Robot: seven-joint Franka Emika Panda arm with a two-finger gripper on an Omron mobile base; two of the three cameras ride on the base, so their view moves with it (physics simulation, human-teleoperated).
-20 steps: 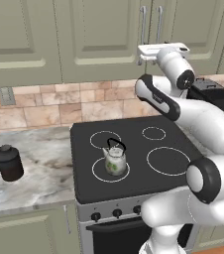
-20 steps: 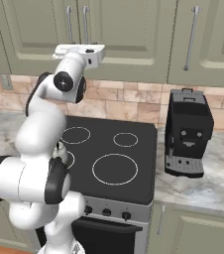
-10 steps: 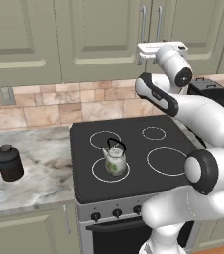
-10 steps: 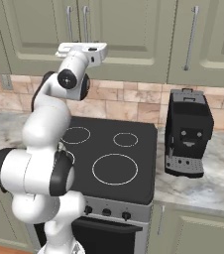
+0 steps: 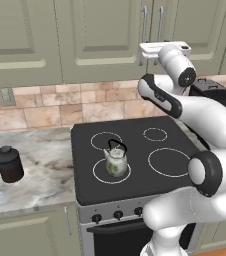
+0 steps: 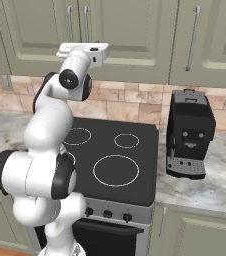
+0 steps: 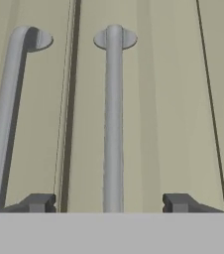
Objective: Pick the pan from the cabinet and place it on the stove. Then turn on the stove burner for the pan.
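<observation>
The sage-green cabinet (image 5: pixel 100 40) (image 6: pixel 135 35) hangs above the stove with both doors closed. The pan is hidden. My gripper (image 7: pixel 109 202) (image 5: pixel 152 46) (image 6: pixel 82 45) is raised against the doors, open. Its two dark fingertips (image 7: pixel 39 202) stand apart on either side of the right door's silver bar handle (image 7: pixel 113 124) (image 5: pixel 160 22) (image 6: pixel 86 22), touching nothing. The left door's handle (image 7: pixel 5 124) runs beside it. Below lies the black glass stove (image 5: pixel 140 150) (image 6: pixel 135 160), with its widest burner (image 5: pixel 169 162) (image 6: pixel 116 170) bare.
A small whitish kettle with a green leaf pattern stands on the front left ring. A black coffee machine (image 6: pixel 190 135) (image 5: pixel 220 95) sits on the counter right of the stove. A dark jar (image 5: pixel 9 164) stands on the marble counter at the left.
The arm's elbow and forearm have shifted a little while the hand stayed up at the cabinet doors. The kettle and the doors have not moved.
</observation>
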